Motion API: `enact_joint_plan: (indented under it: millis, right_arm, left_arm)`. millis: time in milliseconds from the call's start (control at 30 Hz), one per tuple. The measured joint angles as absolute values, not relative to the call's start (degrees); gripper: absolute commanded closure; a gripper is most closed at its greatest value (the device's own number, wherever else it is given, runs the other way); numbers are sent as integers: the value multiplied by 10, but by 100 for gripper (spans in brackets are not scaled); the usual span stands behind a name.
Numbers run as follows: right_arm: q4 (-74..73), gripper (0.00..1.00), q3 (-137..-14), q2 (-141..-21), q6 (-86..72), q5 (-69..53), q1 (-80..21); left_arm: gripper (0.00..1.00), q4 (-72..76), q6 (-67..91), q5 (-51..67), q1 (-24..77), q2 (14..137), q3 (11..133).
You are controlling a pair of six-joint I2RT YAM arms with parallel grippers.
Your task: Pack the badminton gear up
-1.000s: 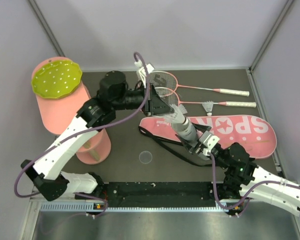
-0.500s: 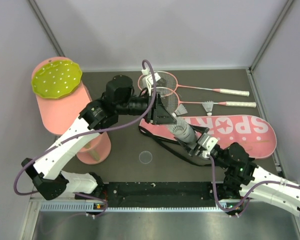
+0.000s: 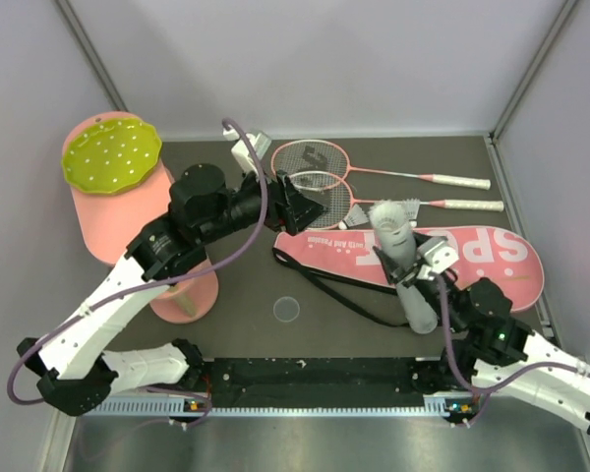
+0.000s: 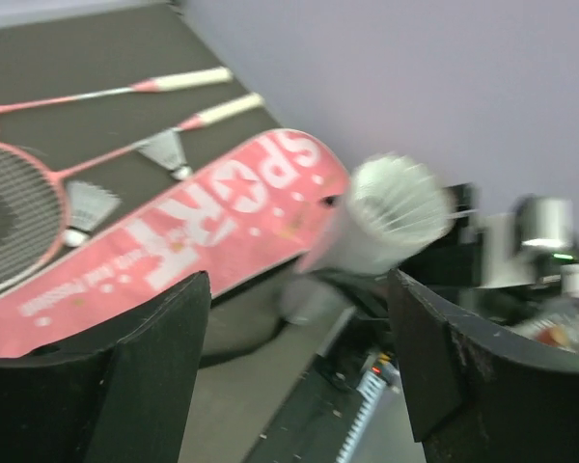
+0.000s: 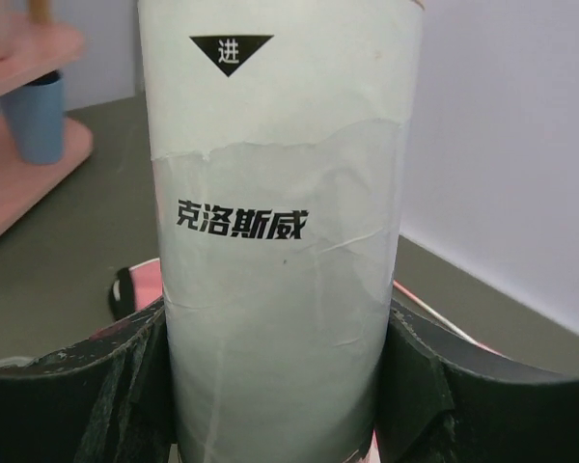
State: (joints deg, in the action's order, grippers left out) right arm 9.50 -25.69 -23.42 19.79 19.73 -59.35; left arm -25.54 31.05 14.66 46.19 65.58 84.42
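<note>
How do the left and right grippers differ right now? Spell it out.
The left gripper is open and empty; the right gripper is shut on the white tube. The left gripper hangs by the racket heads; the right gripper sits over the pink bag. Both have black fingers.

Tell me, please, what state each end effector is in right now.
Left end effector: open, holding nothing.
Right end effector: closed on the white cylindrical tube.

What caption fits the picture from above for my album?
The right gripper holds the white tube, a shuttlecock in its mouth, over the pink SPORT bag; left gripper open beside the rackets.
</note>
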Motion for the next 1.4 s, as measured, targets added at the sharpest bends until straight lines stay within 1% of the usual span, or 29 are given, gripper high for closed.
enact_joint_plan:
  millis: [100, 167, 267, 333, 400, 433, 500, 633, 700, 767, 900, 1067, 1100, 1200, 1267, 1333, 1367, 1400]
  right_arm:
    - [42, 76, -292, -205, 180, 282, -594]
    - [17, 76, -317, -187, 168, 328, -593]
    - [-28, 76, -363, -178, 149, 384, -594]
    - [-53, 76, -385, -175, 142, 408, -594]
    - [-74, 77, -399, -164, 137, 427, -594]
    - [-81, 77, -402, -159, 136, 433, -594]
    - [-95, 77, -406, -145, 133, 444, -594]
    - [-115, 77, -406, -123, 127, 451, -594]
    - [-123, 77, -406, -117, 124, 452, -594]
    - [-130, 77, -406, -115, 121, 451, -594]
    - [-139, 77, -406, -114, 118, 445, -594]
    - [-146, 78, -406, -107, 118, 436, -594]
    - [-146, 78, -406, -105, 118, 434, -594]
    - [-146, 78, -406, -102, 118, 433, -593]
    - [-146, 78, -406, -101, 118, 432, -593]
    - [-146, 78, -406, -101, 118, 432, -593]
    - [-147, 78, -406, -101, 118, 432, -594]
    - [-146, 78, -406, -101, 118, 431, -593]
  left_arm:
    - [17, -221, 300, 73, 462, 644, 790]
    - [17, -208, 300, 30, 463, 667, 778]
    - [16, -194, 310, -30, 468, 745, 785]
    - [18, -204, 319, -74, 478, 815, 801]
    - [16, -225, 331, -114, 490, 897, 837]
    - [10, -241, 336, -133, 496, 937, 864]
    - [7, -279, 351, -168, 508, 1016, 931]
    - [4, -361, 393, -244, 530, 1177, 1113]
    - [7, -392, 405, -279, 538, 1241, 1192]
    - [16, -412, 411, -308, 542, 1288, 1246]
    - [15, -427, 404, -358, 547, 1337, 1279]
    - [7, -432, 383, -398, 545, 1392, 1307]
    - [3, -431, 379, -401, 544, 1400, 1312]
    - [2, -429, 368, -406, 542, 1420, 1315]
    - [3, -426, 357, -410, 541, 1435, 1324]
    - [7, -422, 352, -413, 539, 1446, 1334]
    - [17, -421, 349, -414, 537, 1449, 1338]
    - [23, -420, 348, -414, 536, 1449, 1338]
